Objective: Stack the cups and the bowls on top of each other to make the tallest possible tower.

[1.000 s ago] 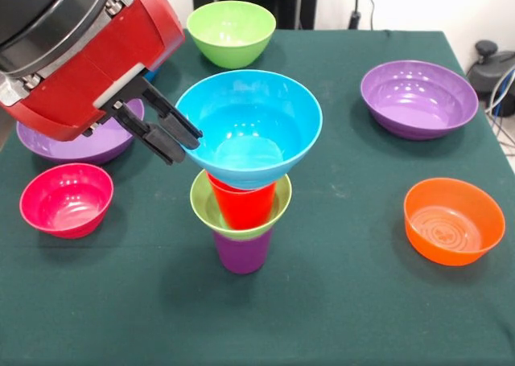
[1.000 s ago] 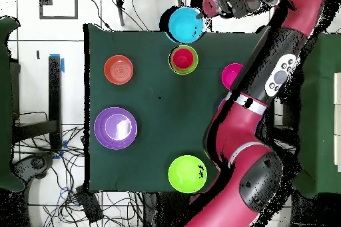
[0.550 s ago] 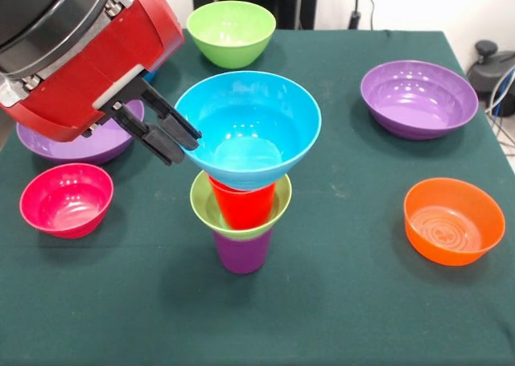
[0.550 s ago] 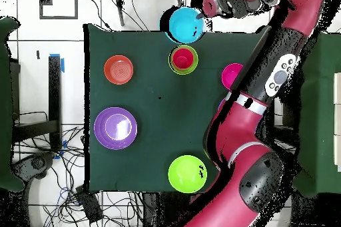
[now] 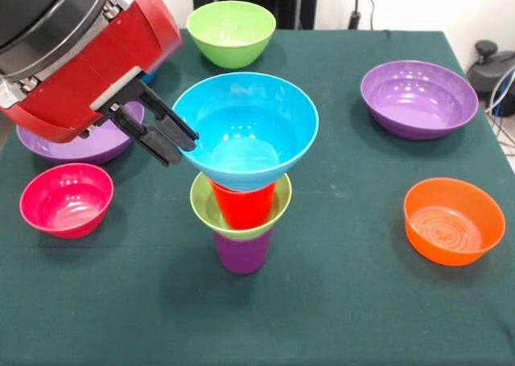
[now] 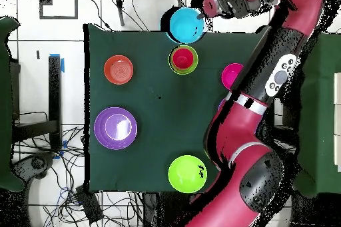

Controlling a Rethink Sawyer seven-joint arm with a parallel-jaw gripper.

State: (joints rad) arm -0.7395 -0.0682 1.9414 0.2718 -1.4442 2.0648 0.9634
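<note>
The red arm (image 5: 80,52) hides most of the left purple bowl (image 5: 96,145) and is itself cut off at the upper left of the frame. Its hand (image 5: 165,137) slants down to the right, clenched on the rim of the big blue bowl (image 5: 245,129), held over the tower's red cup (image 5: 241,205), small lime green bowl (image 5: 205,205) and purple cup (image 5: 241,252) at desk (image 5: 338,302) centre. A pink bowl (image 5: 66,199) sits lower left, an orange bowl (image 5: 453,220) right.

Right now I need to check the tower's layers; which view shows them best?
The front view: the tower shows purple cup, lime bowl and red cup stacked. Overhead shows only nested rims, red inside lime.
</note>
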